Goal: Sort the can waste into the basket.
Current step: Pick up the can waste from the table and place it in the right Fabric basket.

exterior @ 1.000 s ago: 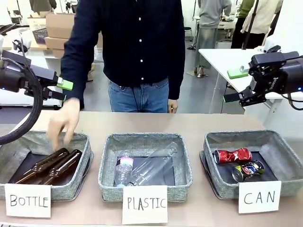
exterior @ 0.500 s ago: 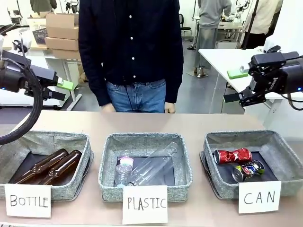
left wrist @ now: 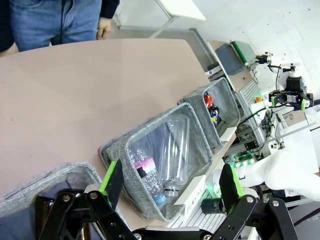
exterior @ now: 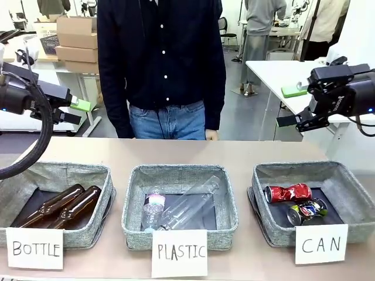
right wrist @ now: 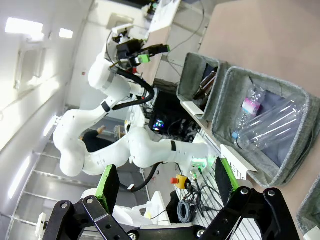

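Both cans lie in the grey basket signed "CAN" at the front right: the dented red can and, in front of it, the dark printed can. In the left wrist view the red can and the dark can show inside the far basket. My left gripper hangs open and empty, high over the table's left end. My right gripper stands open and empty, high above the right end. Open green-padded fingers frame the left gripper and the right gripper in their wrist views.
A middle basket signed "PLASTIC" holds clear plastic bottles. A left basket signed "BOTTLE" holds two brown glass bottles. A person in a dark shirt stands at the far edge, hands by their sides.
The person's hand has left the bottle basket and the person has stood up straight behind the table. Neither arm has moved.
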Robot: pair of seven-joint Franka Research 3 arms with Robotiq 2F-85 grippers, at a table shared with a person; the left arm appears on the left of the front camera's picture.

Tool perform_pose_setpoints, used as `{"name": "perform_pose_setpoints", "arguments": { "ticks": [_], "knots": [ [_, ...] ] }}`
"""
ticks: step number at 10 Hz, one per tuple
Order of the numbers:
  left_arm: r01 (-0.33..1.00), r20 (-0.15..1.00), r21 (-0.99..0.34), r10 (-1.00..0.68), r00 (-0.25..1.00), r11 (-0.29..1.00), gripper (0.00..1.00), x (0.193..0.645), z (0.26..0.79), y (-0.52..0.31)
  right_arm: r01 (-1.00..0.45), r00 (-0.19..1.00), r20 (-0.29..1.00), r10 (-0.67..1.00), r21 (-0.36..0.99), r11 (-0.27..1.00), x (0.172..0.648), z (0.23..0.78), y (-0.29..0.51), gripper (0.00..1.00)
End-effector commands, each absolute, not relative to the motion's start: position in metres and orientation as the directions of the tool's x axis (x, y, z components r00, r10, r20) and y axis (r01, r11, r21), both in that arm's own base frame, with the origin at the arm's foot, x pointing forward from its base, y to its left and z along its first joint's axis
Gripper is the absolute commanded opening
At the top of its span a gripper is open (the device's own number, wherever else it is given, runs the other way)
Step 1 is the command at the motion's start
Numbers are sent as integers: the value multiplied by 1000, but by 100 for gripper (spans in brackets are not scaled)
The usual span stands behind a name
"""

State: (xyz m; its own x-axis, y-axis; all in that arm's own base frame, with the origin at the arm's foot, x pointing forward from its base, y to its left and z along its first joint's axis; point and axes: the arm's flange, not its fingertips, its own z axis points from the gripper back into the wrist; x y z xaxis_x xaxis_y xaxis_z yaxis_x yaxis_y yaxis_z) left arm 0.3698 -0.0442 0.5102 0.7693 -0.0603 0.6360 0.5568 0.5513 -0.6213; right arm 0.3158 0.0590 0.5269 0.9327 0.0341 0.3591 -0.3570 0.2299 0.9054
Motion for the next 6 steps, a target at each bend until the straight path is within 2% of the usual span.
{"name": "perform_pose_setpoints", "arguments": {
  "ticks": [1, 6],
  "knots": [
    [563, 648, -616, -51, 760, 551, 100, 370, 511, -43, -361, 931, 364, 26, 908, 212, 316, 530, 59, 100],
    [563, 648, -616, -51, 760, 551, 100, 370, 511, -43, -361, 931, 364, 26, 908, 212, 316, 530, 59, 100]
  ]
}}
